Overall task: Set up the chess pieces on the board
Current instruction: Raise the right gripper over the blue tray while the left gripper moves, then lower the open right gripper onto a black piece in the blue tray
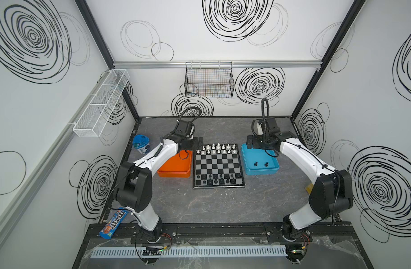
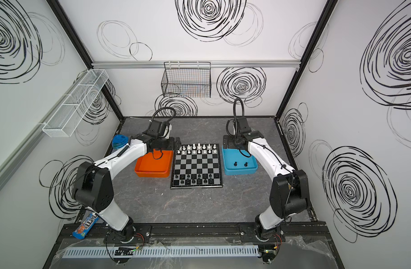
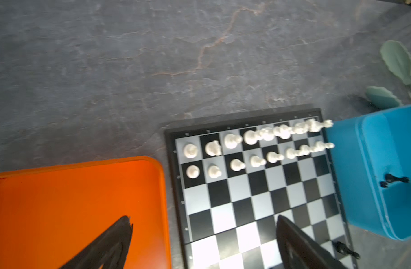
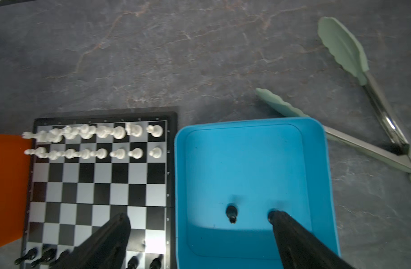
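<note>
The orange tray (image 1: pixel 174 173) lies just left of the board (image 1: pixel 217 163). The left gripper (image 3: pixel 203 219) hangs over the far corner where the two meet, jaws spread wide and holding nothing. On the board, white chess pieces (image 1: pixel 217 149) line the two far rows, and black chess pieces (image 1: pixel 217 180) partly fill the near two. Just right of the board, the blue tray (image 1: pixel 261 172) holds two black pieces (image 1: pixel 255 164) standing upright. The right gripper (image 4: pixel 198 214) hangs over the tray's board-side edge, also wide open and empty, with one finger close by a piece. Green-tipped tongs (image 4: pixel 344 46) lie beyond the tray.
</note>
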Controlling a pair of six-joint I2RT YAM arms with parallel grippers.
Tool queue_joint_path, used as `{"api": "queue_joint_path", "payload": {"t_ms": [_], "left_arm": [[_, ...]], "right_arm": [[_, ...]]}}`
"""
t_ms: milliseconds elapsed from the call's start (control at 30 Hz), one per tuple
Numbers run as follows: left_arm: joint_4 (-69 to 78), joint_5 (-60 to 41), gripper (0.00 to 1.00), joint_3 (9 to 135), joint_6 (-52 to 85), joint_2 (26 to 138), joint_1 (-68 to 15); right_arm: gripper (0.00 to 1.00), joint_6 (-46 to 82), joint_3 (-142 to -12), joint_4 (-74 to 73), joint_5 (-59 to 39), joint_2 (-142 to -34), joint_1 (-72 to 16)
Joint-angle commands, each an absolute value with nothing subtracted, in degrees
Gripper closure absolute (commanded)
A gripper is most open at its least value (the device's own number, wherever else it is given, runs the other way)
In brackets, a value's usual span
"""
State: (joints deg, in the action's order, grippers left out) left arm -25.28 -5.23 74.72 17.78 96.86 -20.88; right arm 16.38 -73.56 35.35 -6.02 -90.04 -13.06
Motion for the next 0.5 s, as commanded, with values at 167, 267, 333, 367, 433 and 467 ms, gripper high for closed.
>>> {"api": "queue_joint_path", "payload": {"t_ms": [167,267,333,367,433,467], "left_arm": [[-23.7,-4.2,0.03,82.2,19.1,97.7,-27.6],[-24.8,-3.0,0.03,84.8,17.8,99.2,-27.6],[-25.1,-2.5,0.03,85.9,17.2,100.0,-26.9],[-25.0,-2.6,0.03,86.0,17.1,100.1,-26.6],[-24.5,-3.0,0.03,85.6,16.9,100.3,-25.9],[-24.3,-3.1,0.03,85.3,16.8,100.4,-25.6]], "right_arm": [[0.08,12.7,-67.6,37.4,-7.6,-91.6,-9.2],[0.13,12.8,-65.2,36.1,-7.7,-91.8,-9.2],[0.17,12.8,-64.0,35.5,-7.7,-92.3,-9.3],[0.19,12.8,-63.5,35.4,-7.7,-92.5,-9.3],[0.23,12.9,-63.1,35.2,-7.6,-93.2,-9.3],[0.23,12.9,-63.0,35.1,-7.5,-93.5,-9.4]]}}
